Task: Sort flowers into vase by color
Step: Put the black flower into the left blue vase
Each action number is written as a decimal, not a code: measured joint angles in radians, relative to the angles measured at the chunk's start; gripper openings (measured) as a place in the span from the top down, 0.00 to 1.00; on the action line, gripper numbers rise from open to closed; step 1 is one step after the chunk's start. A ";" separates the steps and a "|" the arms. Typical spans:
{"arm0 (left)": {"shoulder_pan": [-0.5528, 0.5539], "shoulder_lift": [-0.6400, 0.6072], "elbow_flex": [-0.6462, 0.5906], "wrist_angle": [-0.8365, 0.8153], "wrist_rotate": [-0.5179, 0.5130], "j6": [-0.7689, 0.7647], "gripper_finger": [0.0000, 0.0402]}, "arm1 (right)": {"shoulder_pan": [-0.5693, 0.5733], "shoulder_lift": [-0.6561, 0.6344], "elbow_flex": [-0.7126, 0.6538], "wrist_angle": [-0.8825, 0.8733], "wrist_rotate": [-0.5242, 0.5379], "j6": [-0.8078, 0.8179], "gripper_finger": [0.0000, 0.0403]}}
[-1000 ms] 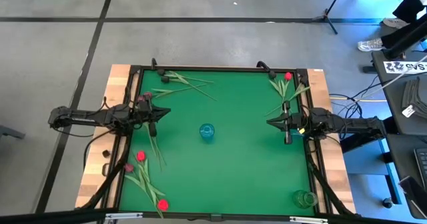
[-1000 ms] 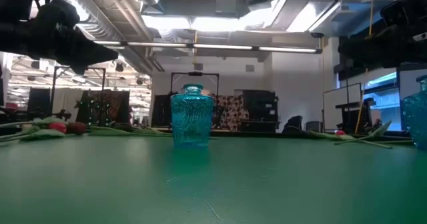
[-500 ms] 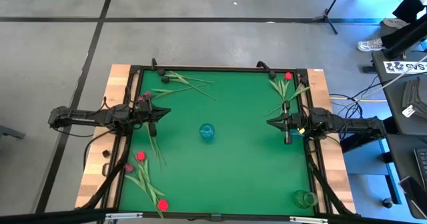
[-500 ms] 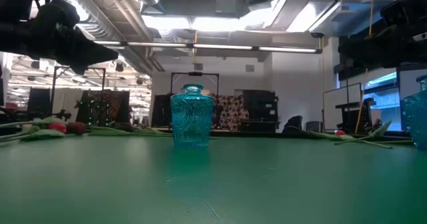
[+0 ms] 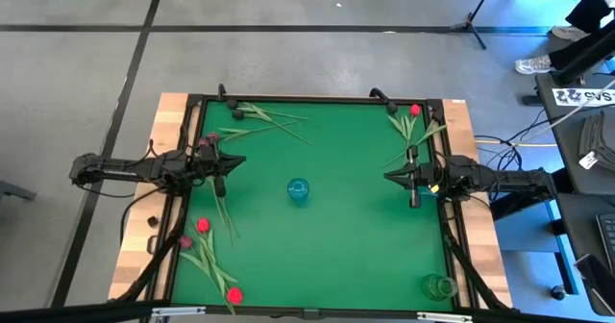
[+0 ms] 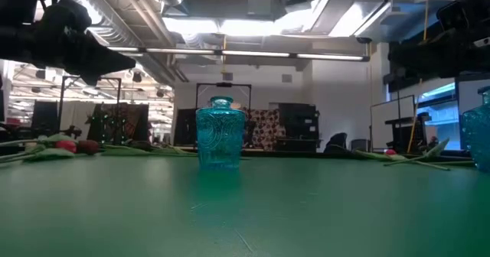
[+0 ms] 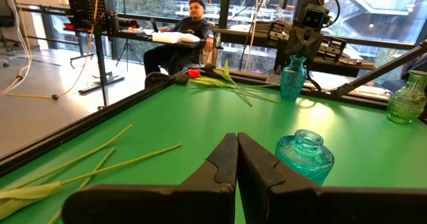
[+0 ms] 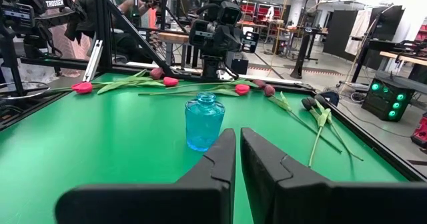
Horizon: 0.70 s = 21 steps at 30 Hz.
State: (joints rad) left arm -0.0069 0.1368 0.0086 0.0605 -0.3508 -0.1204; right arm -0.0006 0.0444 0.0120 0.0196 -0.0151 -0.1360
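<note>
Green felt covers the table (image 5: pixel 327 246), framed by a dark rail with bare wood showing along both short sides, and grey floor lies around it.

Some of the artificial tulips are hard to count. By the far rail a loose spray of green stems and narrow leaves (image 5: pixel 264 119) lies with two dark heads showing at its end. Under the left arm a few dark maroon heads (image 5: pixel 207 142) are partly covered by the gripper. In the low view the tulips show only as a thin line at the table's far edges.

Three bright red heads can be counted from above: one at the far right corner (image 5: pixel 415 110) and two on the near left, (image 5: pixel 203 225) and (image 5: pixel 234 294).

Two glass vases show from above: a turquoise patterned vase (image 5: pixel 298 190) at the table's middle, upright and well apart from every tulip, and a clear green vase (image 5: pixel 439 286) at the near right corner.

The left gripper (image 7: pixel 236 159) hangs at the left edge over the maroon tulips, fingers pressed together and holding nothing. The right gripper (image 8: pixel 237 154) hangs at the right edge near the red tulip's stem, fingers almost together with a narrow gap, holding nothing.
</note>
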 joint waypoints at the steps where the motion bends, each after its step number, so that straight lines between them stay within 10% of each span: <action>1: 0.000 0.000 0.000 0.000 0.000 0.000 1.00 | 0.000 0.000 0.000 0.000 0.000 0.000 0.94; 21: 0.000 0.034 0.000 0.613 0.154 -0.342 1.00 | 0.000 0.000 0.000 0.000 0.000 0.000 0.94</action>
State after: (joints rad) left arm -0.0071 0.1712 0.0086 0.6735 -0.1972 -0.4619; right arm -0.0006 0.0444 0.0123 0.0194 -0.0149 -0.1358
